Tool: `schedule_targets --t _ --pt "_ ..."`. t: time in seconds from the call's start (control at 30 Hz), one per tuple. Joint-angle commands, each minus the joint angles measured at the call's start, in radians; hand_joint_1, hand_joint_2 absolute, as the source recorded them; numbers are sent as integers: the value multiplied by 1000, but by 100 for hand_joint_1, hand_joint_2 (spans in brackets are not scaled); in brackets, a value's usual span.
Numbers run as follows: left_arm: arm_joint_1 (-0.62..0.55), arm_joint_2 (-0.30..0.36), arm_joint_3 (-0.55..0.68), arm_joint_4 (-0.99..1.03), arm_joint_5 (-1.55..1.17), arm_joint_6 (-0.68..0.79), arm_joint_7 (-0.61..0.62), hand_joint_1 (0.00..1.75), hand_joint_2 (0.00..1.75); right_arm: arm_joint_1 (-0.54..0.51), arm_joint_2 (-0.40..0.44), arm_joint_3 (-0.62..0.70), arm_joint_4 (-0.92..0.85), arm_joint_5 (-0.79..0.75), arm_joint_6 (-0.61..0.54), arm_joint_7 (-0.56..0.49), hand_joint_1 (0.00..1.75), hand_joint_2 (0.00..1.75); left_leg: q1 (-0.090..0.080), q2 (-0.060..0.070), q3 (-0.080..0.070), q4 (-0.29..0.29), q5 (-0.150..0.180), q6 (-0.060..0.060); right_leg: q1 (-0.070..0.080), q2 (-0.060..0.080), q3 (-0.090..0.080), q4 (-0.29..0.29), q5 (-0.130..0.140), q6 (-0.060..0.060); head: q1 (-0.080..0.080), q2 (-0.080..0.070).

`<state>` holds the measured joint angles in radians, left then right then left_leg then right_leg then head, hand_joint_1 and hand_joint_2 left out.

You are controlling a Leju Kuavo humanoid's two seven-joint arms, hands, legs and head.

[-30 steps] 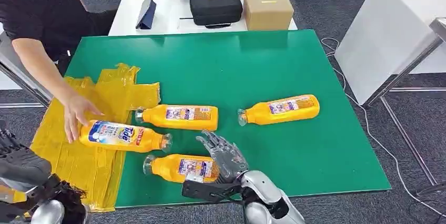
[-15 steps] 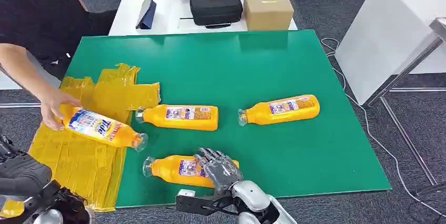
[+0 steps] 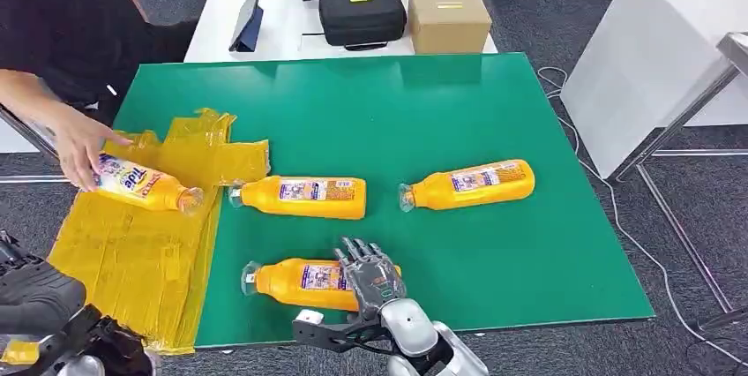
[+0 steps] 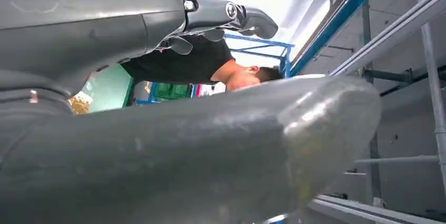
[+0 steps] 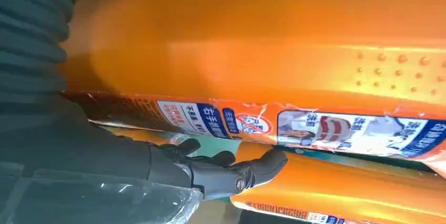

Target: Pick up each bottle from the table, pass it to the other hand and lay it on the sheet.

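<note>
Three orange bottles lie on their sides on the green table (image 3: pixel 529 252): the nearest bottle (image 3: pixel 295 282), a middle bottle (image 3: pixel 300 196) and a right bottle (image 3: pixel 467 184). My right hand (image 3: pixel 374 276) lies over the nearest bottle's base end with its fingers spread and not wrapped around it. In the right wrist view that bottle (image 5: pixel 263 40) looms close in front of the dark fingers (image 5: pixel 231 174). At the table's left lies the crumpled yellow sheet (image 3: pixel 132 252). A person's hand (image 3: pixel 75 142) holds a fourth bottle (image 3: pixel 141 184) on it. My left hand (image 3: pixel 35 292) hangs low at the left, holding nothing.
Behind the green table stands a white table with a tablet (image 3: pixel 248 18), a black case (image 3: pixel 362 12) and a cardboard box (image 3: pixel 448 16). Another white table (image 3: pixel 653 58) stands to the right. The person stands at the far left.
The person has pulled the fourth bottle leftwards and further back along the sheet. My right hand has drawn back and settled onto the base end of the nearest bottle.
</note>
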<state>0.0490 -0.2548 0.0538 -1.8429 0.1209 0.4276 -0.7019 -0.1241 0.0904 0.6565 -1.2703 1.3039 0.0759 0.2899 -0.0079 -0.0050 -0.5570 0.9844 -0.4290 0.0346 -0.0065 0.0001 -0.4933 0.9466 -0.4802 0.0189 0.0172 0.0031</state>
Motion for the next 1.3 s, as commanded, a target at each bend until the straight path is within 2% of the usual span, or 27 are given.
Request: schedule_targets --t 0.03,0.13,0.17,0.2,0.4,0.5,0.77,0.9,0.93,1.07,1.1,1.3 --pt "-4 -13 29 4 6 -4 4 0 0 9 -15 -20 78 10 24 -3 0 175 1 -1 0 -1 1 -2 1 -1 1 -2 1 0 0 0" --pt "-4 -13 29 4 6 -4 4 0 0 9 -15 -20 78 10 24 -3 0 175 1 -1 1 -1 0 -2 1 -1 2 -2 0 0 0 0" --pt "-1 -15 32 -1 5 -3 4 0 0 6 -13 -20 84 10 30 -6 152 175 1 -1 1 -1 1 -3 1 -1 3 -3 1 0 0 0" --pt "2 -16 35 -5 5 -2 4 0 0 4 -14 -15 86 10 38 -13 175 175 1 -1 2 -1 0 -2 0 -1 4 -2 0 0 0 0" --pt "10 -18 39 -10 9 -5 4 0 0 6 -17 -10 74 12 45 -13 175 175 1 -2 2 -1 1 -2 1 -2 4 -2 0 0 0 0" --pt "8 -18 48 -1 11 -3 4 0 0 53 -34 -17 -6 12 65 3 175 175 1 -1 0 -1 1 -2 1 -2 2 -2 1 0 0 0" --pt "13 -28 72 -8 10 -11 4 0 0 58 -26 -41 -56 12 62 5 175 175 1 -2 1 -1 0 -2 1 -2 4 -2 0 0 0 0" --pt "23 -43 87 -13 8 -45 4 0 0 47 2 -110 -257 -46 -36 -35 175 175 0 -1 -2 1 0 -2 0 -1 3 0 0 0 0 0" --pt "27 -45 80 -5 18 -61 4 0 0 35 16 -126 -334 -76 -93 -76 175 175 -1 0 -4 1 0 -1 -1 0 4 2 0 0 0 0" --pt "11 -36 38 47 93 -167 47 0 0 -15 66 -122 -475 -150 -189 -136 175 175 0 3 -8 4 -1 -2 0 3 1 5 0 0 0 0" --pt "1 -36 25 68 106 -198 66 0 175 -30 74 -113 -468 -168 -214 -146 175 175 -1 2 -8 2 1 -1 -1 2 1 3 1 0 0 0" --pt "-20 -38 11 109 117 -217 74 0 175 -56 87 -98 -393 -191 -281 -173 175 175 1 0 -5 0 1 -1 0 -1 5 0 1 0 0 0"
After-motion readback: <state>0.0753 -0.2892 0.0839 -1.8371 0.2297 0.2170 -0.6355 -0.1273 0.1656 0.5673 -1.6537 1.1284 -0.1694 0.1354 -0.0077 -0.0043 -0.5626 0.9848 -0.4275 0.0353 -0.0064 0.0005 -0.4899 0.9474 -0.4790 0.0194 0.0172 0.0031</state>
